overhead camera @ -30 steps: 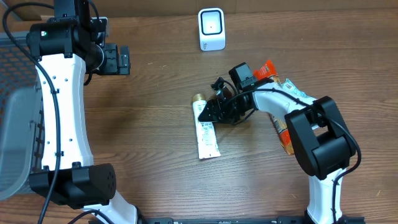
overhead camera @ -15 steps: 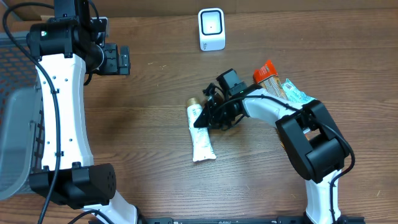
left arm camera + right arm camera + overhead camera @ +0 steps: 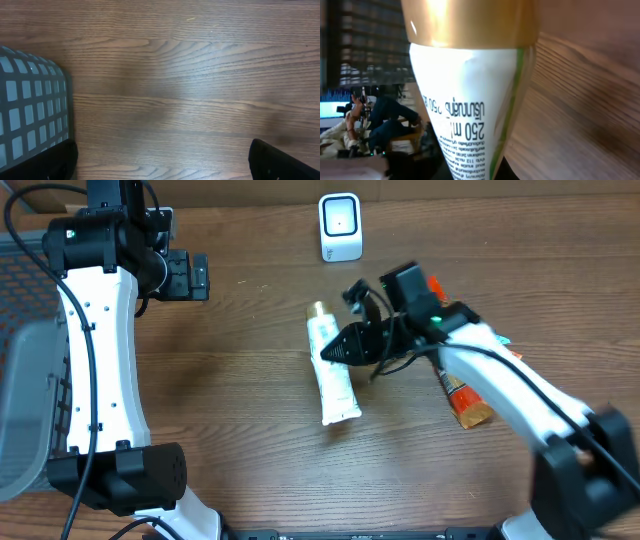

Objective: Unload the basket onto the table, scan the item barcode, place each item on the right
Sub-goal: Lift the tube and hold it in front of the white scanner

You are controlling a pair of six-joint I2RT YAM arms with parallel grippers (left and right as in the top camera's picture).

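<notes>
Right gripper (image 3: 330,352) pinching one white gold-capped tube (image 3: 340,395), mid-frame; left gripper (image 3: 195,275) spread, upper left; one white scanner (image 3: 340,226), top centre.

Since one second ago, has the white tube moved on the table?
Yes. In the overhead view the white tube, pinched near its cap end by the right gripper, has shifted closer to the white scanner at the table's far edge.

Checkout mock-up: scanner (image 3: 340,226), mesh basket (image 3: 22,395)
</notes>
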